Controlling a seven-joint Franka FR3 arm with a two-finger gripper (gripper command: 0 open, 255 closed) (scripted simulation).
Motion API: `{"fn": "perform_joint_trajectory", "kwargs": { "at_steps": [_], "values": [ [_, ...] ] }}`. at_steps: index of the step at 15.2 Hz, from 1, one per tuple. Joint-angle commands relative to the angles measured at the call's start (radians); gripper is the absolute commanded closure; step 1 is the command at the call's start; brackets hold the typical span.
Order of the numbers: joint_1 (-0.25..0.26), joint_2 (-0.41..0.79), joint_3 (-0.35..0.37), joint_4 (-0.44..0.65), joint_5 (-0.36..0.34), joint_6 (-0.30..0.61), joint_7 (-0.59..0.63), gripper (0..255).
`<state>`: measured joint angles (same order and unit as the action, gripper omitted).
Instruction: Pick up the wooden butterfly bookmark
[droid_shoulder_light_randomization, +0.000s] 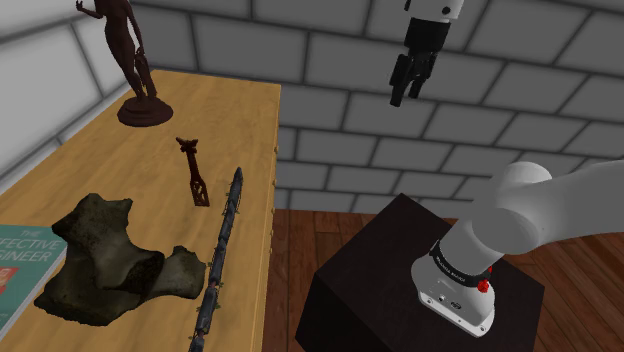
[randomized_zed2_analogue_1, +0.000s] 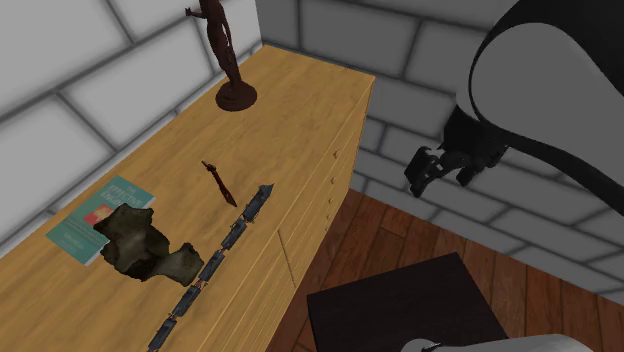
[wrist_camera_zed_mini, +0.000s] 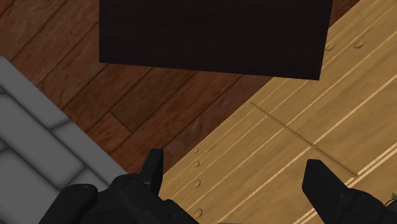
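The bookmark, a slim dark reddish-brown piece, stood upright on the light wooden cabinet top, far below the jaws and well apart from them, with nothing touching it. The gripper hung in the air off the cabinet's front edge, its two black fingers spread wide with nothing between them. Under the jaws the wrist view showed the cabinet's panelled front, the plank floor and the dark stand.

Beside the bookmark, on the side nearer the jaws, ran a long dark segmented rod. On the side farther from the jaws sat a lumpy dark rock-like object, resting partly on a teal book. A dark brown figurine stood upright on a round base near the grey block wall, well apart from the jaws.
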<state>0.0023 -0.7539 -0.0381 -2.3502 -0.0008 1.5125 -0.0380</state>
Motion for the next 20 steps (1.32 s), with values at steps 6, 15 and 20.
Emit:
{"fn": "perform_joint_trajectory", "kwargs": {
  "at_steps": [6, 15, 20],
  "values": [
    [0.028, 0.067, 0.126, 0.032, 0.055, 0.058, 0.151, 0],
    [0.051, 0.277, 0.344, 0.178, 0.080, 0.153, 0.427, 0],
    [0.050, 0.439, 0.461, 0.309, 0.034, 0.184, 0.593, 0]
  ]
}}
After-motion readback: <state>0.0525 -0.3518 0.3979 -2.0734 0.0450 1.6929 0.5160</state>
